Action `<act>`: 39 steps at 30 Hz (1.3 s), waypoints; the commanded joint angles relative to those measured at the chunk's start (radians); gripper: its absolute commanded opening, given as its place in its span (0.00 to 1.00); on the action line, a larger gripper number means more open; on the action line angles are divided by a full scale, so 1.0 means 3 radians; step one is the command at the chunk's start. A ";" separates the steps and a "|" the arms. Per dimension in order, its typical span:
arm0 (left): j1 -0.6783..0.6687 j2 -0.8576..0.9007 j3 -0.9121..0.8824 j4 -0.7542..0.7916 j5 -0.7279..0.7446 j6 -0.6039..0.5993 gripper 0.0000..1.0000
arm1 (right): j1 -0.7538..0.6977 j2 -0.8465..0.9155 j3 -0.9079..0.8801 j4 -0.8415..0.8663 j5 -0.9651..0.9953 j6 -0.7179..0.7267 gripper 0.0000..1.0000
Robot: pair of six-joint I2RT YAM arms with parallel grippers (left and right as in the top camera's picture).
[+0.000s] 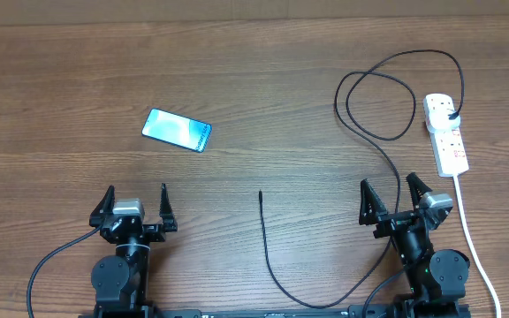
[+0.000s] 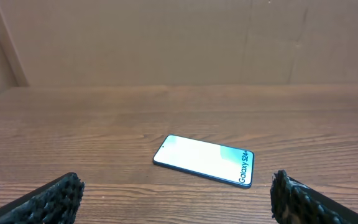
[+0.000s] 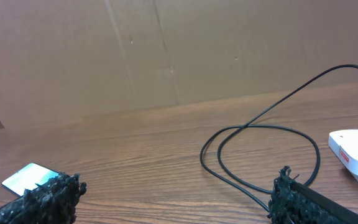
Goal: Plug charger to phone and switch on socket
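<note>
Left gripper (image 1: 136, 191): jaws spread wide, nothing between them, at the near edge of the brown wood-grain table (image 1: 263, 71).

Right gripper (image 1: 388, 182): jaws likewise spread and empty, at the near right.

The slim rectangular smartphone with a glowing light-blue screen (image 1: 177, 130) lies flat and slightly askew on the left half of the table, beyond the left gripper and apart from it. The left wrist view shows it face up (image 2: 204, 160).

The long thin black charger cable (image 1: 262, 225) has its slim connector tip (image 1: 260, 194) lying free at table centre, well apart from the phone. The cable loops to the right, and its black plug (image 1: 452, 115) sits in the white elongated power strip (image 1: 446, 132) at the far right.

The strip's switch positions appear too small to read.
</note>
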 commanded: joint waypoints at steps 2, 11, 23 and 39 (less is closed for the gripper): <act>0.0031 -0.0020 -0.0009 0.0003 0.0039 0.0061 1.00 | 0.0017 -0.0032 -0.0033 0.0013 0.0055 -0.0024 1.00; 0.0031 -0.0005 0.0108 -0.0083 0.0038 -0.0011 1.00 | 0.0017 -0.0032 -0.0033 0.0013 0.0055 -0.0024 1.00; 0.0031 0.0548 0.0917 -0.0446 0.0024 -0.0014 1.00 | 0.0017 -0.0033 -0.0033 0.0013 0.0055 -0.0024 1.00; 0.0031 0.2576 0.2735 -0.1303 -0.0102 -0.0651 1.00 | 0.0017 -0.0033 -0.0033 0.0013 0.0055 -0.0024 1.00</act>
